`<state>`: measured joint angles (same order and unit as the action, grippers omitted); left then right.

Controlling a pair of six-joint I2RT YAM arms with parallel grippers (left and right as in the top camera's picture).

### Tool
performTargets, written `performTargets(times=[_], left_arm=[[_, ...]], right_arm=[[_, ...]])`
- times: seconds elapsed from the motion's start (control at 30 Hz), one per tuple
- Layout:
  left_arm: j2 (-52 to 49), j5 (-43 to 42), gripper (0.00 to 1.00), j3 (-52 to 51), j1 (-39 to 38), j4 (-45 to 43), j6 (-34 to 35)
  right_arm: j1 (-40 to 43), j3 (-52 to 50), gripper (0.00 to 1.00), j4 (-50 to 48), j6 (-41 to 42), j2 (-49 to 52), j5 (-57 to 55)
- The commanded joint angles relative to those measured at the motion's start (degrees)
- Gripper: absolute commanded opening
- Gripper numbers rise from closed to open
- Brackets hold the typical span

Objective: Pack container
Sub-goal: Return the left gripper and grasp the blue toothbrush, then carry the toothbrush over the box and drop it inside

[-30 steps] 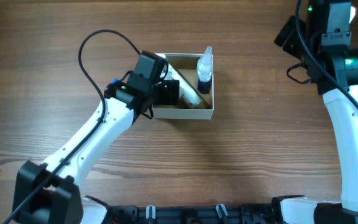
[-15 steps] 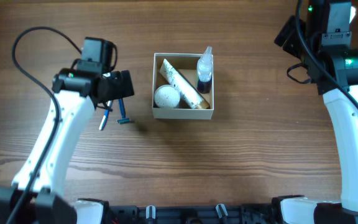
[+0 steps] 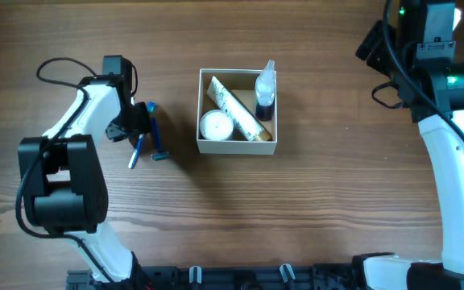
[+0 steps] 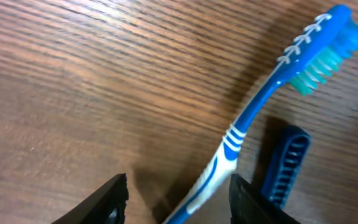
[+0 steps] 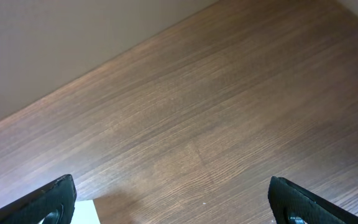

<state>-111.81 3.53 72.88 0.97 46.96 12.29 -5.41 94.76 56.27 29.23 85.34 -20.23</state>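
Observation:
The container [image 3: 269, 146], a square shallow box with white walls and tan inside, sits mid-table and holds a round white jar [image 3: 215, 125], a white tube [image 3: 236, 109] and a small dark spray bottle [image 3: 264, 95]. A blue toothbrush [image 3: 138, 149] and a blue razor [image 3: 156, 142] lie on the table left of it. My left gripper [image 3: 137, 127] is low over them, open, its jaws on either side of the toothbrush handle [image 4: 229, 149]; the razor [image 4: 284, 165] lies just right of it. My right gripper [image 5: 173, 205] is open and empty, raised at the far right.
The right arm [image 3: 441, 89] stands along the table's right side, away from the box. A white object shows at the bottom left of the right wrist view. Bare wood surrounds the box.
My left arm drew back from the box, where the white jar now lies, swung left and came down over the toothbrush and razor. The right arm has not moved.

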Motion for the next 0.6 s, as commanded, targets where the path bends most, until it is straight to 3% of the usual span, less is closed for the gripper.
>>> performTargets(times=[0.0,0.1,0.17,0.3,0.4,0.47,0.57], left_arm=[[-4.26,-2.89,0.49,0.2,0.15,-1.01,-4.87],[-4.7,-2.84,0.33,0.22,0.15,-0.94,-4.85],[-4.55,-2.58,0.04,0.22,0.15,-0.42,-4.85],[-0.2,-2.21,0.04,0.28,-0.13,1.29,-4.35],[8.59,-3.17,0.04,1.86,-1.64,6.23,-3.34],[15.58,-4.98,0.04,2.8,-5.05,8.26,-2.84],[24.81,-5.46,0.04,2.8,-16.04,4.57,-2.78]], right_arm=[[0.24,0.37,1.0,-0.13,-0.7,0.33,-1.57],[0.24,0.37,1.0,-0.13,-0.72,0.33,-1.57],[0.24,0.37,1.0,-0.13,-0.7,0.33,-1.57],[0.24,0.37,1.0,-0.13,-0.7,0.33,-1.57],[0.24,0.37,1.0,-0.13,-0.7,0.33,-1.57],[0.24,0.37,1.0,-0.13,-0.72,0.33,-1.57],[0.24,0.37,1.0,-0.13,-0.72,0.33,-1.57]])
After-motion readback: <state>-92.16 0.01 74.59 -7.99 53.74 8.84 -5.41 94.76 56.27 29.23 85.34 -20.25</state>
